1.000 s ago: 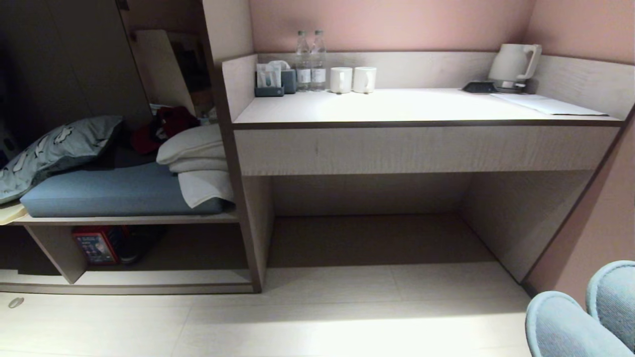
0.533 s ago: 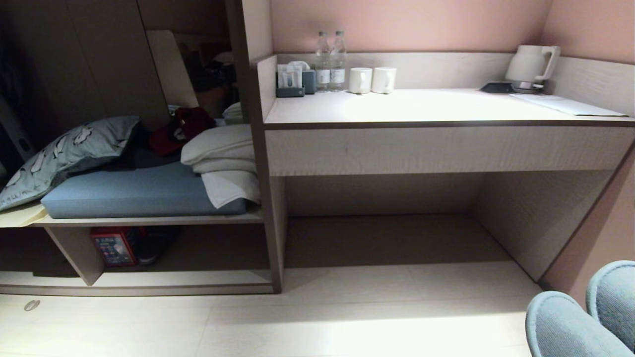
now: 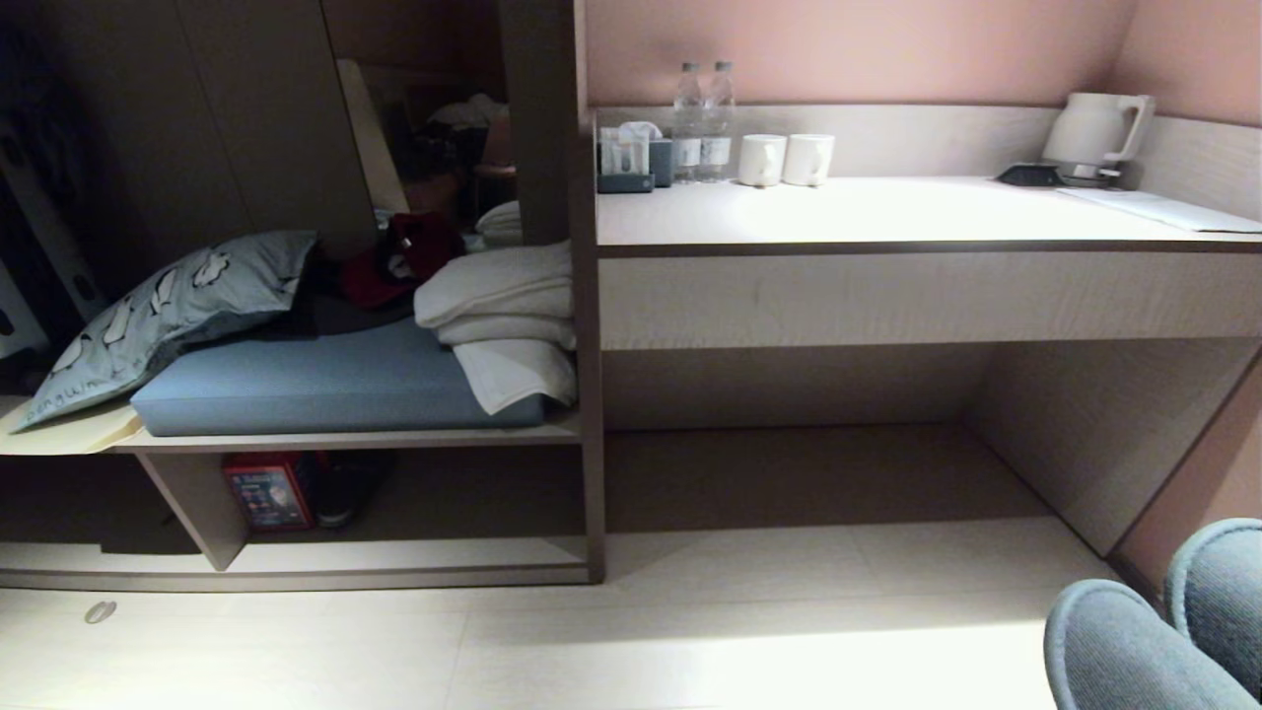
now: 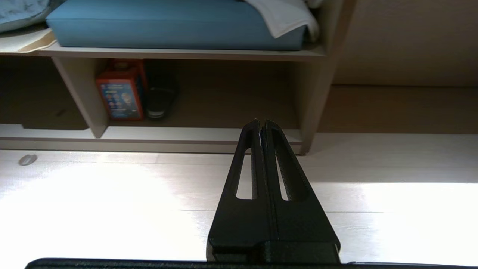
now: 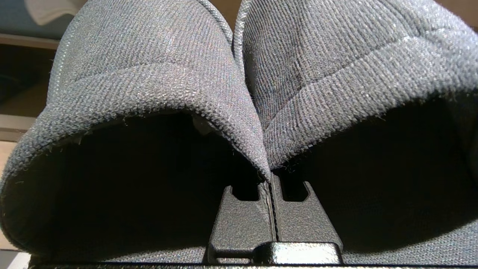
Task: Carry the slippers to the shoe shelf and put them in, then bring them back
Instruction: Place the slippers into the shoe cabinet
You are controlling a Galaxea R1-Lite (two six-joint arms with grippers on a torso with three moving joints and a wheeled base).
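Note:
The slippers (image 3: 1144, 641), grey-blue and woven, fill the lower right corner of the head view. In the right wrist view both slippers (image 5: 149, 74) sit side by side, toes pointing away. My right gripper (image 5: 269, 181) is shut on their two touching inner rims, its fingertips hidden by the fabric. The shoe shelf (image 3: 394, 554) is the low open compartment at the left, under the cushioned bench. In the left wrist view my left gripper (image 4: 261, 121) is shut and empty, held above the floor and pointing towards the shoe shelf (image 4: 168, 133).
A red box (image 3: 268, 490) and a black shoe (image 3: 345, 488) stand inside the shelf beside the slanted divider (image 3: 202, 508). Above lie a blue cushion (image 3: 325, 385), pillow and folded towels (image 3: 503, 306). The desk (image 3: 887, 212) with mugs, bottles and kettle stands right, over a tall recess.
The whole head view has shifted to the right, so the camera has moved leftward along the furniture. The slippers keep their place in the picture, and the grip has not changed.

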